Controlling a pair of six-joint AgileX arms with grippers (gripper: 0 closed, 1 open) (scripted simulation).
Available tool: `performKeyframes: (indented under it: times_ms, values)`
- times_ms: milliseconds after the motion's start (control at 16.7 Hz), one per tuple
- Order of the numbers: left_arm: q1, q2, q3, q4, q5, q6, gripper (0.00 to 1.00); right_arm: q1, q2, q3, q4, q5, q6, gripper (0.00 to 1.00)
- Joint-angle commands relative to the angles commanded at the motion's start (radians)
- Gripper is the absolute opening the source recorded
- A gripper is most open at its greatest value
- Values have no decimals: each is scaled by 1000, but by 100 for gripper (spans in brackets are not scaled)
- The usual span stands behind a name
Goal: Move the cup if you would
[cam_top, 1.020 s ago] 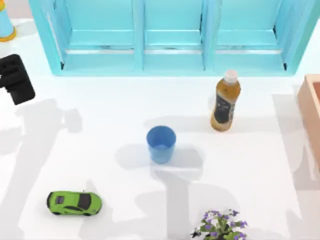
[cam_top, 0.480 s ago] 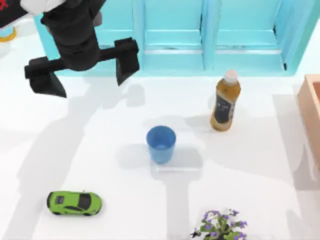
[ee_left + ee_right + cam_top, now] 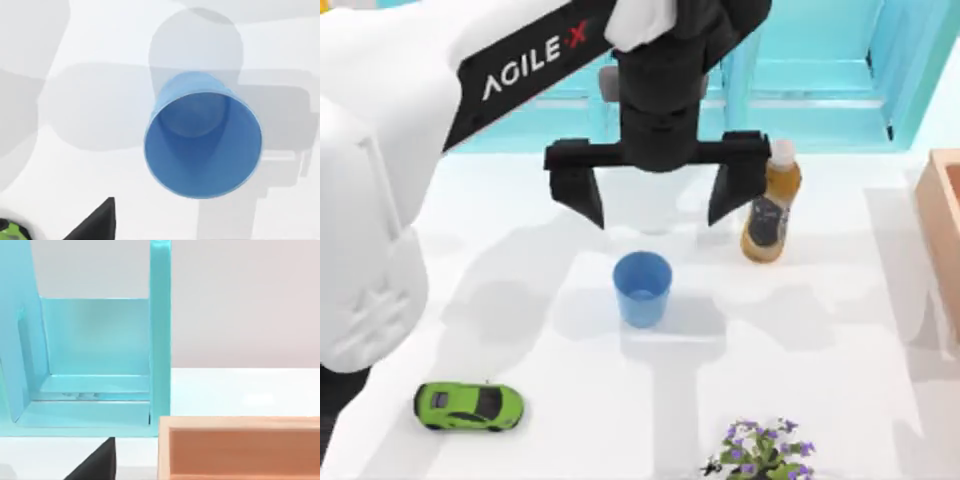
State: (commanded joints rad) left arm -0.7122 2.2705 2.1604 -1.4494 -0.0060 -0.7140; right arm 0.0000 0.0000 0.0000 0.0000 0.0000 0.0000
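1. One blue cup (image 3: 642, 287), upright, just below the left gripper (image 3: 656, 207) with fingers spread wide.
2. One amber bottle (image 3: 769, 212) with white cap, right of the cup.
3. One green toy car (image 3: 468, 405), lower left of the cup.
4. One flowering plant (image 3: 760, 452), lower right of the cup.
5. One turquoise shelf unit (image 3: 820, 80), above the cup.
6. One wooden box (image 3: 940, 225), far right of the cup.

Top view: the left claw (image 3: 657, 205) covers part of the bottle (image 3: 767, 222) and the shelf (image 3: 820, 80) behind it. The plant (image 3: 760, 455) is cut by the lower edge, the wooden box (image 3: 942, 220) by the right edge. Left wrist view: the car (image 3: 9, 231) is clipped at the corner.
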Motion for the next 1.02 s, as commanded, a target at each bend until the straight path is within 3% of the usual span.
performKeyframes:
  times_ms: [600, 1020]
  values:
    - [-32, 28, 29, -12, 10, 0, 100, 0, 0, 0, 0, 0, 0, 100]
    - [-31, 41, -199, 228, 10, 2, 100, 0, 0, 0, 0, 0, 0, 100]
